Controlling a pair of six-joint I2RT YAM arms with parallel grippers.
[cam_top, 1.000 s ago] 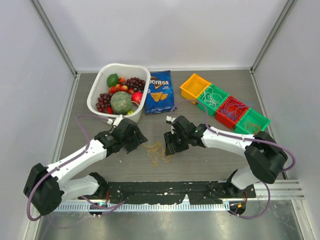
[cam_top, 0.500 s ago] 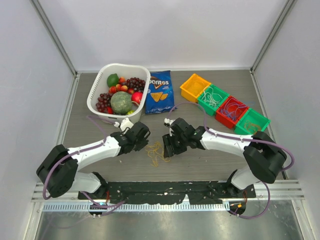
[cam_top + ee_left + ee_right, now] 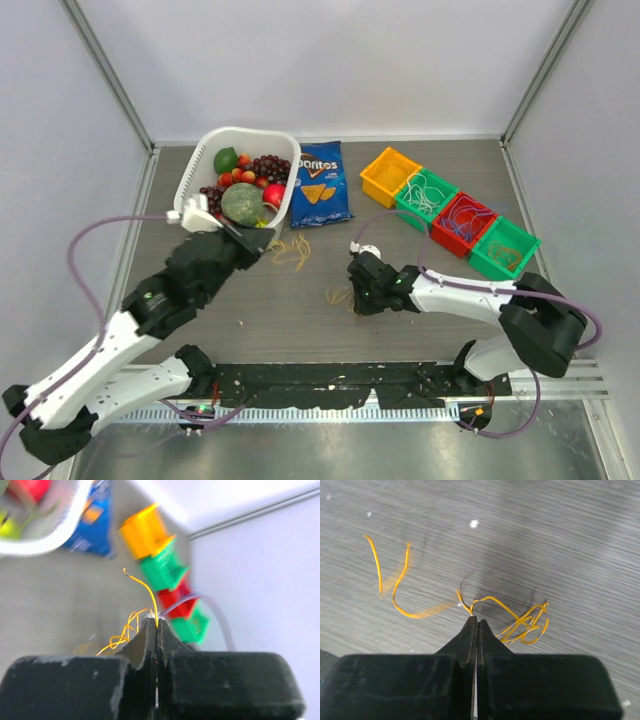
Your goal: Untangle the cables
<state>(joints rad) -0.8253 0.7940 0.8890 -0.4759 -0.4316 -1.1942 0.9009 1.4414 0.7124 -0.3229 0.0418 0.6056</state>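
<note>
The cables in view are thin yellow strings, split into two clumps. In the top view one clump point(image 3: 290, 250) hangs from my left gripper point(image 3: 262, 243), which is raised near the basket. The left wrist view shows that gripper point(image 3: 157, 623) shut on a yellow strand point(image 3: 146, 589), with loops point(image 3: 121, 636) trailing left. The other clump point(image 3: 338, 296) lies on the table at my right gripper point(image 3: 353, 297). In the right wrist view this gripper point(image 3: 476, 618) is shut on a strand end. A tangle point(image 3: 527, 622) lies to the right and a loose curved strand point(image 3: 400, 600) to the left.
A white basket point(image 3: 190, 185) of fruit stands at the back left, with a blue chip bag point(image 3: 318, 185) beside it. A diagonal row of bins at the back right runs orange point(image 3: 388, 172), green point(image 3: 425, 195), red point(image 3: 462, 222), green point(image 3: 503, 247); three hold strings.
Both grippers have shut on the yellow bundle. The left arm rose and swung back toward the basket with one clump. The right gripper edged slightly right and closed on the other.
</note>
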